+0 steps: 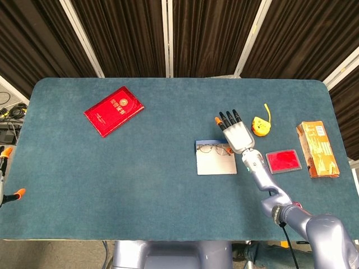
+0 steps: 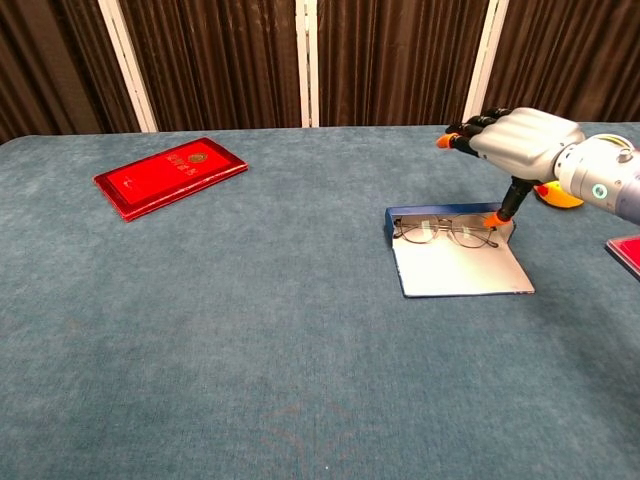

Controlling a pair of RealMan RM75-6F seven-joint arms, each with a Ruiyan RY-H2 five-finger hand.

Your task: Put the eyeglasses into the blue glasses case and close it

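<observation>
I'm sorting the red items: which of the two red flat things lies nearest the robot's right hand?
The small red flat case, just right of the right hand. The red booklet with gold lettering lies far off at the table's left.

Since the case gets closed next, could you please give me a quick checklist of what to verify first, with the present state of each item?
1. Eyeglasses inside the blue glasses case: ok, they lie along its back edge.
2. Lid open and lying flat: ok.
3. Right hand holding nothing: ok, fingers spread, thumb pointing down at the right end of the glasses.
4. Thumb clear of the frame: cannot tell, its tip is at or touching the right end.
5. Temples folded so the lid can shut: cannot tell.
6. Neighbours out of the lid's path: ok, the yellow tape measure and small red box lie apart from the case.
</observation>
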